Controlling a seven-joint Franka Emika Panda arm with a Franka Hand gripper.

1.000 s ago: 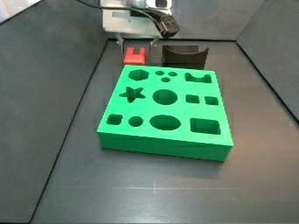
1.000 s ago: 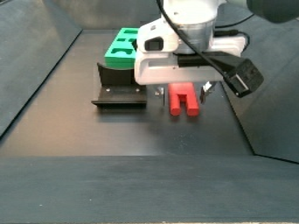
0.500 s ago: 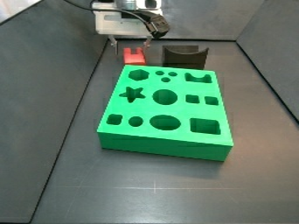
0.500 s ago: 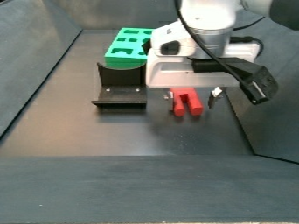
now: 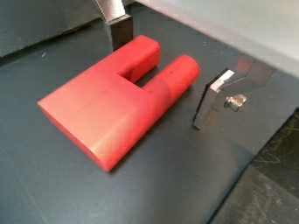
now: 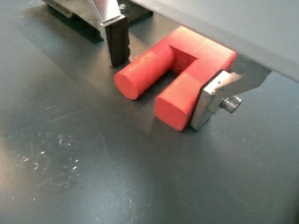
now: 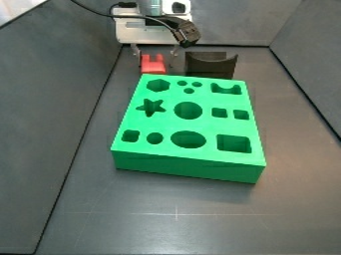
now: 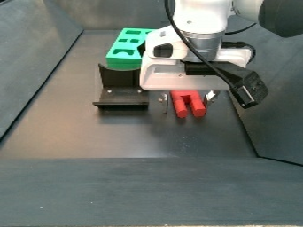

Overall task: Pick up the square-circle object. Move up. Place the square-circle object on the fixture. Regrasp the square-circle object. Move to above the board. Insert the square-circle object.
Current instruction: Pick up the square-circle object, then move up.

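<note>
A: Pincer point(image 6: 158, 74) low over the floor, fingers spread either side of the square-circle object point(image 6: 176, 72). One finger point(image 5: 117, 33) stands just beside a prong; the other point(image 5: 214, 98) is near the opposite prong. In a wrist view a narrow gap shows at one only, so spread and not gripping, though contact on the far side is hard to rule out.

B: Where does the object lie?

A: Flat on the dark floor, prongs between the fingers, near the fixture point(image 8: 120, 93) and beside the board point(image 7: 186, 125). In a side view the red peg point(image 8: 187, 104) sits under the pincer point(image 8: 183, 93), apparently unlifted.

B: Progress?

A: Judged at the first step: pick-up not yet done. Left: closing, lifting, placing on the fixture, regrasping, moving above the board, inserting. Fixture bare; board holes look unfilled.
</note>
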